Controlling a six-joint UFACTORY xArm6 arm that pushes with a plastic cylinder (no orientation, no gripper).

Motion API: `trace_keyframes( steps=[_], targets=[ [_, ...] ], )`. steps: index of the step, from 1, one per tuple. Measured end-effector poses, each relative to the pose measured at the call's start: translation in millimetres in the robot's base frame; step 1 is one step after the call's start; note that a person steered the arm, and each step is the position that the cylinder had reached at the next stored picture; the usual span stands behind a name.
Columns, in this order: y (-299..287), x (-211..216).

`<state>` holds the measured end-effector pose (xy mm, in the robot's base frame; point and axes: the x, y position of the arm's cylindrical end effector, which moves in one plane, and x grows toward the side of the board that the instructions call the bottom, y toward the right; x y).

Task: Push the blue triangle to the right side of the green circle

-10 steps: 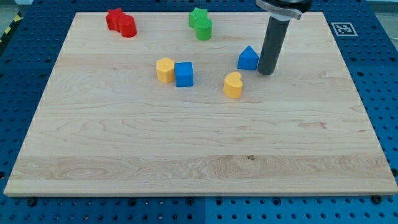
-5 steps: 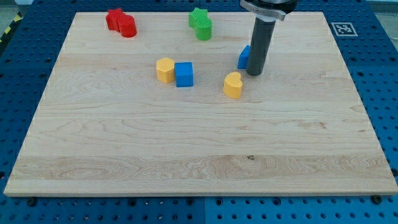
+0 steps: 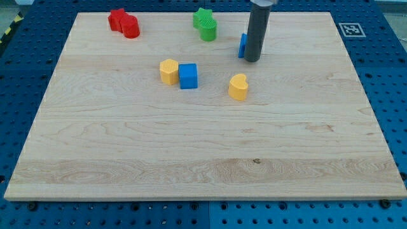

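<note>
Keep my tip (image 3: 252, 60) pressed on the blue triangle (image 3: 242, 46), near the board's top edge, nudging gently left toward the green circle (image 3: 208, 30). No fingers here, just a rod.

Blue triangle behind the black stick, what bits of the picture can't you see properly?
- Blue triangle: camera view, mostly hidden behind the rod; only a sliver shows, shape unreadable.
- My tip: whether it touches the block cannot be told.
- Rod's upper part: cut off by the view's top.
</note>
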<state>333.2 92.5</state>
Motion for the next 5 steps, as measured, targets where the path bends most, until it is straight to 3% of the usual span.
trace_keyframes(
  steps=[3, 5],
  targets=[
    [-27, -50],
    [-28, -37]
  ],
)
